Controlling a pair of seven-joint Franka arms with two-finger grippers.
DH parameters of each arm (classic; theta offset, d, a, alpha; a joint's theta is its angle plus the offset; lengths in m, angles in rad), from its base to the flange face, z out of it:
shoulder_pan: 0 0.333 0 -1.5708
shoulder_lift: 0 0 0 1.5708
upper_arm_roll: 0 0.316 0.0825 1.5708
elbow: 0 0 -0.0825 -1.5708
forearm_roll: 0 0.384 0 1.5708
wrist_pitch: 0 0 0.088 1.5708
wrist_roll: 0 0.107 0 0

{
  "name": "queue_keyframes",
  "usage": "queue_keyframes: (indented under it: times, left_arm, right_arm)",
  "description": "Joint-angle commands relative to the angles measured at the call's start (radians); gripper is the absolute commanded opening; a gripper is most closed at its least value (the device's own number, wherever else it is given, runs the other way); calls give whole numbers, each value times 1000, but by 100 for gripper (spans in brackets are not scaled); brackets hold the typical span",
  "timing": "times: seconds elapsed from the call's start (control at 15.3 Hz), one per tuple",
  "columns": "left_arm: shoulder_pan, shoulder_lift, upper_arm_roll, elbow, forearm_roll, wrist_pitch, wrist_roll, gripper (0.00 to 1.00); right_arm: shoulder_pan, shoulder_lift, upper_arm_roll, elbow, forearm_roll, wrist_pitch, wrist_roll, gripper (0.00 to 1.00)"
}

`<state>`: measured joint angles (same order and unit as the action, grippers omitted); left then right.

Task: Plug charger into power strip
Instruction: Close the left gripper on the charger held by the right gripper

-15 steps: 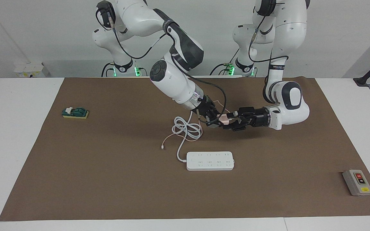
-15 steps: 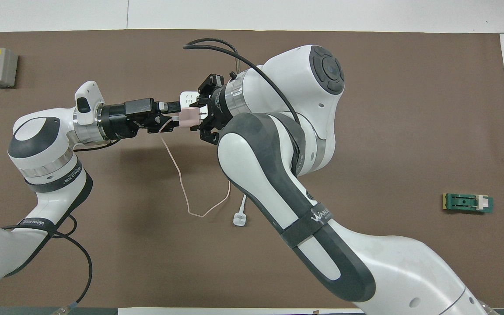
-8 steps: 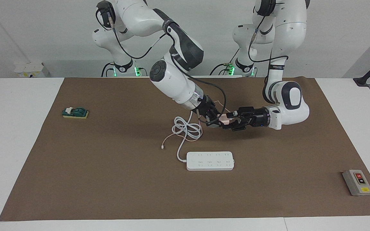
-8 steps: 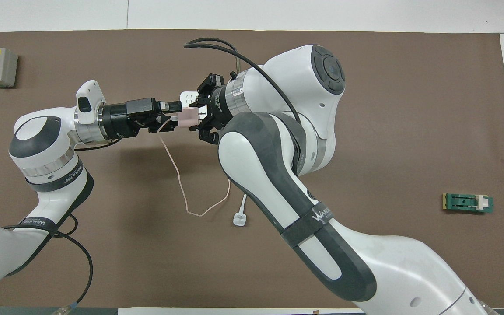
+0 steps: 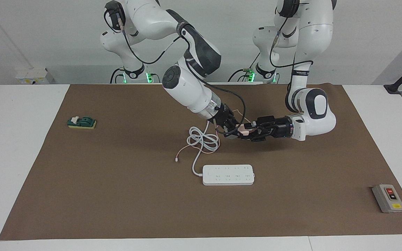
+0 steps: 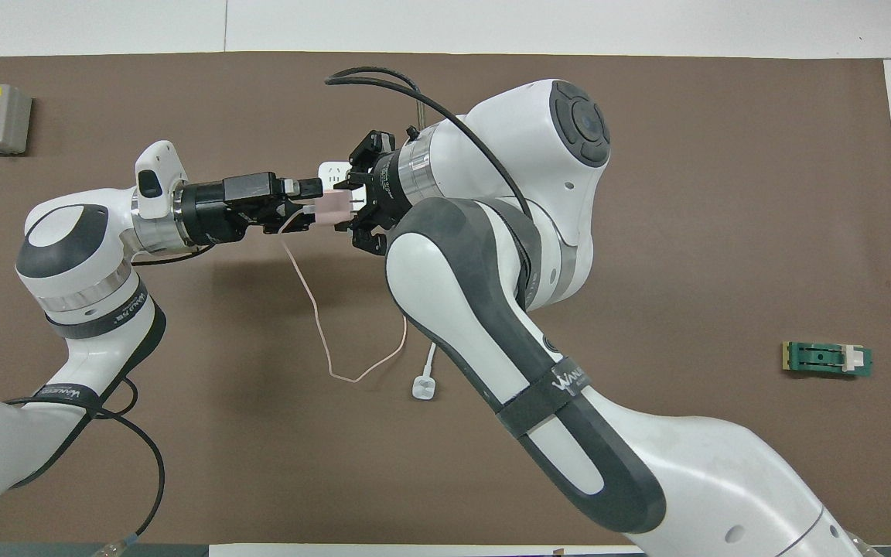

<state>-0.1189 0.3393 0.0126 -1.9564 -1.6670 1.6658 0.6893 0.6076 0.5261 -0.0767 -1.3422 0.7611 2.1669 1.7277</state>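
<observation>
Overhead view shows my right gripper with fingers clenched on the charger, held up over the counter. My left gripper flanks its cable end; I cannot tell if those fingers grip yet. I'd seat the left squarely before the right releases. Count: one charger, one power strip, one grey switch box, one green block.

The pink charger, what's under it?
Only bare brown mat; the charger hangs over it. The power strip lies elsewhere on the mat. Overhead, the right arm covers most of it.
</observation>
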Motion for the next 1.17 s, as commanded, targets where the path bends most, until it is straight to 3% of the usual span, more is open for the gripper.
queue_keyframes:
  times: [0.0,0.07,0.2,0.26,0.59,0.65,0.72,1.11]
  left_arm:
    - [-19,1,23,1,-14,-17,-7,62]
    - [-19,1,27,-2,-14,-18,-7,59]
    - [-19,1,27,-4,-14,-21,-4,6]
    - [-19,1,29,-6,-14,-27,-5,0]
    - [-19,1,29,-10,-16,-43,-2,0]
    - [-19,1,29,-10,-16,-41,-2,0]
    - [-19,3,30,-10,-16,-41,-2,0]
    - [1,10,47,8,7,-77,-20,0]
  right_arm:
    - [-9,12,3,23,18,-7,15,0]
    - [-9,12,3,23,18,-7,15,0]
    - [-11,12,3,23,20,-7,15,0]
    - [-11,12,3,23,20,-9,15,0]
    - [-11,12,3,23,20,-7,13,0]
    - [-12,12,2,23,36,-5,16,70]
    - [-12,12,0,23,41,-5,16,100]
    - [-16,12,-3,23,41,-10,16,100]
